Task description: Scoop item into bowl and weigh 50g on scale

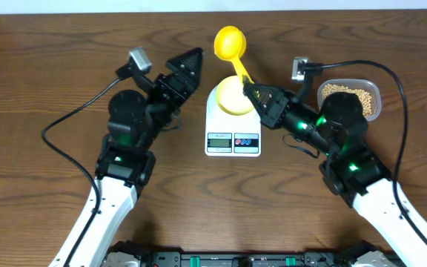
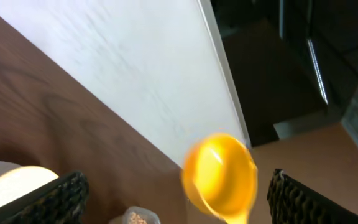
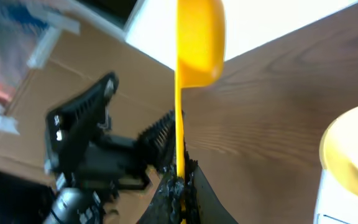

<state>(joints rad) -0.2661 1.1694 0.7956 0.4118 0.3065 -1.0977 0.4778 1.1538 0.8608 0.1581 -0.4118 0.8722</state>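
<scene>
Jaws: right gripper (image 1: 249, 89) clamped on scoop (image 1: 229, 41) handle; left gripper (image 1: 193, 58) wide open, empty. Right arm (image 1: 362, 170) covers part of beans (image 1: 339, 90) tub (image 1: 374, 93); bowl (image 1: 224, 96) edge hidden by right gripper.

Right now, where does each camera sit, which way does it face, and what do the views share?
Overhead: above the table, looking straight down at scale, bowl, scoop; both arms show.
Left wrist: on the left arm, facing the table's far edge; its open fingers show.
Right wrist: on the right arm, looking along the right gripper shut on the scoop handle.
Shared: all three show the scoop.
</scene>
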